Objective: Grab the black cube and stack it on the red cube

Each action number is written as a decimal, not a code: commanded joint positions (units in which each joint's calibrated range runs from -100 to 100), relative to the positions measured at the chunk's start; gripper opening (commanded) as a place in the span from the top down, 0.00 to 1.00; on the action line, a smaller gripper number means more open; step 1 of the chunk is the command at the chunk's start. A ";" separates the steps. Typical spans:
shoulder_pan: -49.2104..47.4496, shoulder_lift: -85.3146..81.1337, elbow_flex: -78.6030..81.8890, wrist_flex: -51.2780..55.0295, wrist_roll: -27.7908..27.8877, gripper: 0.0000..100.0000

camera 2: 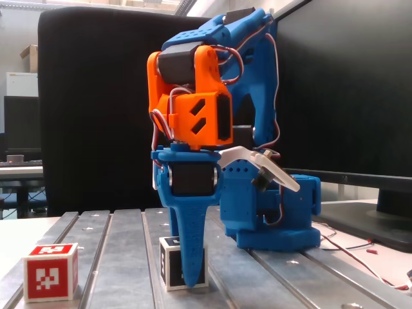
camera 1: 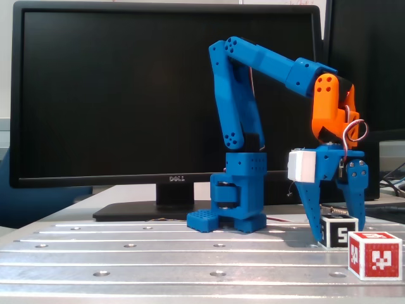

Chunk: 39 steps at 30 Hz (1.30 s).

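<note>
The black cube (camera 1: pixel 342 235), with a white "5" on its black face, rests on the metal table (camera 1: pixel 126 253). My blue gripper (camera 1: pixel 335 229) points straight down over it, one finger on each side of the cube, and the jaws are closed against it. In the other fixed view, one blue finger (camera 2: pixel 191 248) covers the middle of the black cube (camera 2: pixel 170 265), and the gripper (camera 2: pixel 187 273) reaches down to the table. The red cube (camera 1: pixel 374 254) sits just in front and to the right of the black one. From the other side, the red cube (camera 2: pixel 50 271) stands apart at the left.
A large Dell monitor (camera 1: pixel 126 95) stands behind the arm's blue base (camera 1: pixel 237 202). Thin cables (camera 2: pixel 360 254) lie on the table (camera 2: pixel 290 277) beside the base. The table has grooves and screw holes.
</note>
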<state>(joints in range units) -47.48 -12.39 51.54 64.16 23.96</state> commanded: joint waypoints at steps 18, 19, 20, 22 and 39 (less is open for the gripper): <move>0.56 -0.31 -4.19 2.58 -0.07 0.80; 0.56 -0.31 -4.19 2.58 -0.07 0.80; 0.56 -0.31 -4.00 2.58 -0.07 0.80; 0.56 -0.31 -3.64 2.41 -0.07 0.80; 0.56 -0.23 -3.28 2.32 -0.07 0.80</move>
<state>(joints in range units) -47.19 -12.39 49.28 66.22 23.96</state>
